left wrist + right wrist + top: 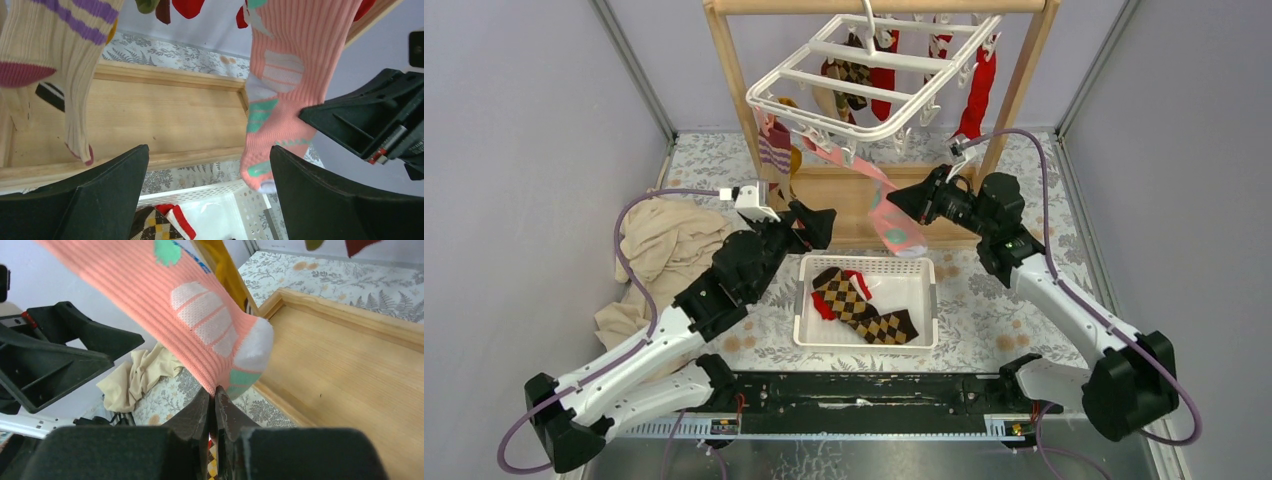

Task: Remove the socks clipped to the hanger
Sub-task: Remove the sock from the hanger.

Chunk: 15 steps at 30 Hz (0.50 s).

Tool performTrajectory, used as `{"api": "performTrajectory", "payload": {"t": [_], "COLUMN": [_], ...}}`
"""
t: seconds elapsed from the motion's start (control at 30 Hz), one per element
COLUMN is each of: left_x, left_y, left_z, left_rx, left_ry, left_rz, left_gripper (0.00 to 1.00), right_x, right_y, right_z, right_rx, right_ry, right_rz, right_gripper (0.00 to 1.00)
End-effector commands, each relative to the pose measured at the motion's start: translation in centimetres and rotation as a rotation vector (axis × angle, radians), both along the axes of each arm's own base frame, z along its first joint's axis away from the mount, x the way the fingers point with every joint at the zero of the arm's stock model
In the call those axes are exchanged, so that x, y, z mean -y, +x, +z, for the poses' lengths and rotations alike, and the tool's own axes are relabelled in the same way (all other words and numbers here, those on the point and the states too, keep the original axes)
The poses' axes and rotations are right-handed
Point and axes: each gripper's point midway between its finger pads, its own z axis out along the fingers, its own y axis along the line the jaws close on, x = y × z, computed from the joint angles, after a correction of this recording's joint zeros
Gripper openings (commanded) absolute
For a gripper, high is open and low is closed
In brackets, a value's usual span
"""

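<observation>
right gripper (214, 399) pinching pink sock (886, 215) near its middle, left gripper (819, 225) spread wide (idle); pull in 1 smooth tug down-and-out till hanger (844, 85) lets go

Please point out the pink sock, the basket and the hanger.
pink sock (150, 290), right wrist view, ribbed middle.
basket (927, 300), top view, right wall.
hanger (824, 122), top view, near rim.

In the right wrist view the pink sock (200, 325) runs down into the pinched jaws of the right gripper (214, 396). Its tip is hidden behind them and its cuff is cut off above. Between the spread jaws of the left gripper (207, 150), the argyle sock (152, 225) is cropped by the bottom edge. Above one jaw, the striped sock (60, 50) loses its top.
</observation>
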Motion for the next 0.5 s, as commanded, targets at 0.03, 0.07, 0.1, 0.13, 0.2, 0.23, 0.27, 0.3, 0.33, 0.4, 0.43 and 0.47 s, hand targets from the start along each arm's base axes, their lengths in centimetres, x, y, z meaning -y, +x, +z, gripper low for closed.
{"api": "performTrajectory", "payload": {"t": [0.03, 0.07, 0.1, 0.13, 0.2, 0.23, 0.27, 0.3, 0.33, 0.4, 0.43, 0.47], "left_x": [0.7, 0.7, 0.7, 0.7, 0.8, 0.8, 0.8, 0.8, 0.9, 0.9, 1.0, 1.1], "left_y": [1.0, 1.1, 1.3, 1.4, 1.5, 1.6, 1.7, 1.8, 1.9, 2.2, 2.3, 2.4], "left_z": [3.7, 3.7, 3.6, 3.6, 3.6, 3.5, 3.5, 3.4, 3.4, 3.4, 3.4, 3.5], "left_rx": [0.084, 0.083, 0.081, 0.080, 0.079, 0.078, 0.077, 0.076, 0.076, 0.076, 0.078, 0.081], "left_ry": [-0.061, -0.059, -0.059, -0.059, -0.061, -0.060, -0.059, -0.057, -0.055, -0.055, -0.057, -0.057], "left_rz": [-0.031, -0.032, -0.031, -0.033, -0.038, -0.038, -0.039, -0.039, -0.043, -0.042, -0.044, -0.049], "left_gripper": [0.99, 0.98, 0.98, 0.98, 0.98, 0.98, 0.98, 0.98, 0.98, 0.98, 0.98, 0.98], "right_x": [0.7, 0.8, 1.2, 1.5, 2.1, 2.4, 2.7, 3.0, 3.1, 3.3, 3.3, 3.3], "right_y": [1.7, 2.1, 2.6, 3.2, 4.1, 4.5, 4.9, 5.3, 5.7, 6.5, 6.7, 7.0], "right_z": [0.4, 0.3, 0.2, 0.0, -0.2, -0.2, 0.0, 0.2, 0.2, 0.4, 0.6, 0.7], "right_rx": [-0.066, -0.069, -0.090, -0.102, -0.122, -0.127, -0.123, -0.126, -0.130, -0.137, -0.140, -0.142], "right_ry": [0.129, 0.141, 0.164, 0.180, 0.211, 0.226, 0.246, 0.260, 0.272, 0.292, 0.302, 0.312], "right_rz": [0.048, 0.055, 0.051, 0.048, 0.045, 0.050, 0.050, 0.050, 0.053, 0.059, 0.063, 0.069], "right_gripper": [0.10, 0.10, 0.10, 0.10, 0.10, 0.10, 0.10, 0.10, 0.10, 0.10, 0.10, 0.10]}}
